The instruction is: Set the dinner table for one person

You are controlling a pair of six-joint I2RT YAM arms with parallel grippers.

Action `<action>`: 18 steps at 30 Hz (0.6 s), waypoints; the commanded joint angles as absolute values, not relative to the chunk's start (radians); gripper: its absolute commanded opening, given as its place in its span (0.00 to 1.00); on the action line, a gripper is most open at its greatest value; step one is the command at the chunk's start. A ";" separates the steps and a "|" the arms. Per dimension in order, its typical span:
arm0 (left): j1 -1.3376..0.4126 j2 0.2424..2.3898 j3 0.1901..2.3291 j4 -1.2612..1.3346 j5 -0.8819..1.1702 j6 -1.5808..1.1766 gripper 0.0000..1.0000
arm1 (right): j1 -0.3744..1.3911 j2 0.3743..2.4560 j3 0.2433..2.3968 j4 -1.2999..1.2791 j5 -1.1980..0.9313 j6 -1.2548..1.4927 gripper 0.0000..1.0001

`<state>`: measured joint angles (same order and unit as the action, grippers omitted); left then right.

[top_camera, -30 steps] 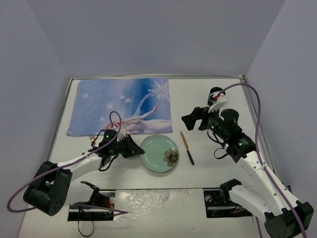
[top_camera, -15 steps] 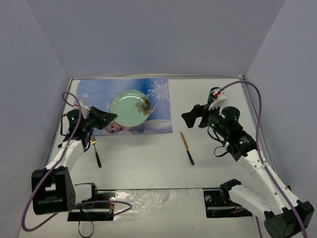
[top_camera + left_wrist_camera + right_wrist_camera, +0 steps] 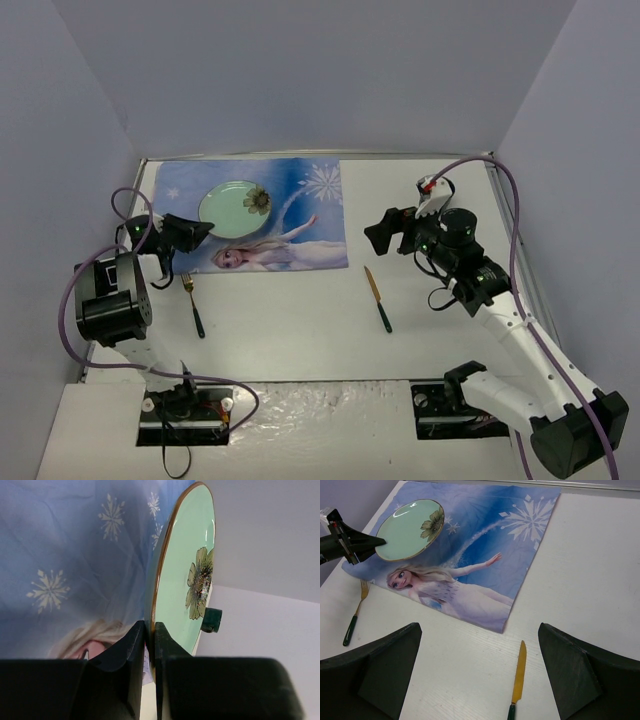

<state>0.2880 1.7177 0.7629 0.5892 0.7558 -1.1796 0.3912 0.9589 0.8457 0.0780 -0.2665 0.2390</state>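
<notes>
My left gripper (image 3: 196, 231) is shut on the rim of a pale green plate (image 3: 233, 204) with a flower print; in the left wrist view (image 3: 150, 635) the plate (image 3: 185, 580) stands edge-on over the blue placemat (image 3: 290, 215). My right gripper (image 3: 382, 233) is open and empty above the white dinner table (image 3: 290, 320); its two fingers (image 3: 375, 670) flank a gold knife with a dark green handle (image 3: 519, 672). The knife (image 3: 378, 298) lies right of the placemat. A gold fork with a green handle (image 3: 192, 303) lies at the left; it also shows in the right wrist view (image 3: 355, 615).
The placemat (image 3: 485, 560) covers the far left part of the table. Grey walls stand on three sides. Metal rails run along the table's edges. A purple cable (image 3: 510, 210) loops over the right arm.
My left arm has drawn back to the left and carried the plate farther left and back over the placemat. The right gripper has shifted only slightly.
</notes>
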 commanded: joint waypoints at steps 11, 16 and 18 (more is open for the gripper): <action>0.284 1.829 0.925 0.884 0.821 -1.213 0.00 | 0.385 1.023 0.927 0.140 -0.271 0.201 1.00; 0.284 1.859 0.946 0.879 0.822 -1.193 0.00 | 0.385 1.047 0.937 0.141 -0.284 0.200 1.00; 0.285 1.877 0.957 0.866 0.824 -1.177 0.00 | 0.385 1.052 0.938 0.142 -0.287 0.201 1.00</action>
